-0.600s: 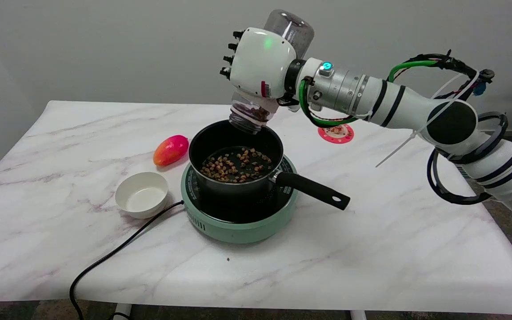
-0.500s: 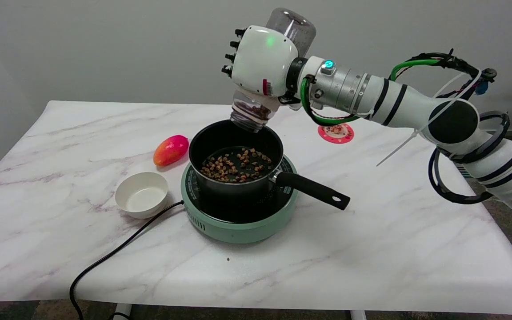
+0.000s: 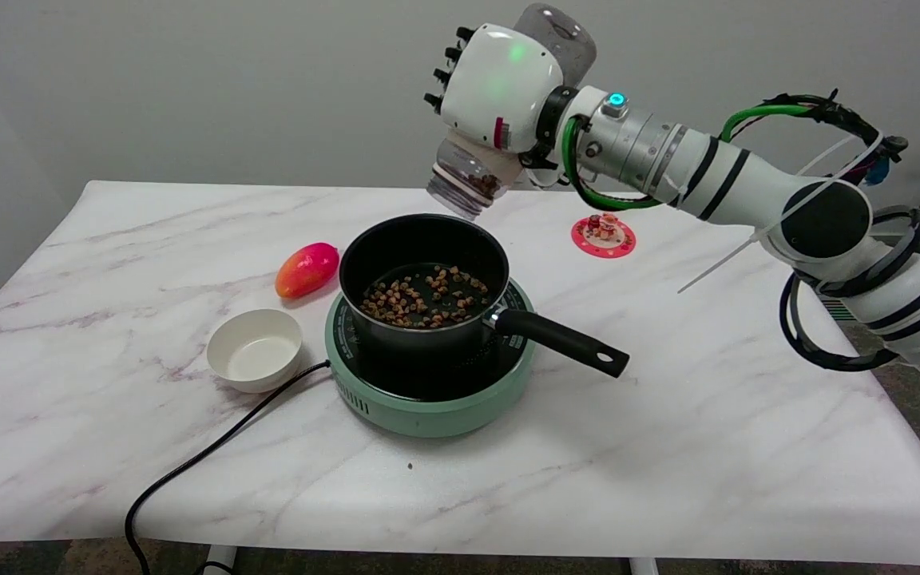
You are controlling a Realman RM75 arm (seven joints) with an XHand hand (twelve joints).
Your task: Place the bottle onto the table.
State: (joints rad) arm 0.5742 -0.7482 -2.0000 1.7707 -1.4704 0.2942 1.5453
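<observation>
Right hand (image 3: 500, 88) around bottle (image 3: 468, 180) (inverted)

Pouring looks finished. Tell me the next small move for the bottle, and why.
Probably tip the bottle upright first: the right hand holds it mouth-down above the pot, with pellets at its neck. Then carry it to bare table.

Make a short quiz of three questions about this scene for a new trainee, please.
1. True or false: the bottle stands upright on the table.
2. What grips the bottle? A) the right hand B) nothing C) a person
3. Fill in: the pot with brown pellets sits on a green ____.

Key:
1. False; it is tilted in the air, mouth down, above the pot's far rim.
2. A
3. Cooker.
</observation>
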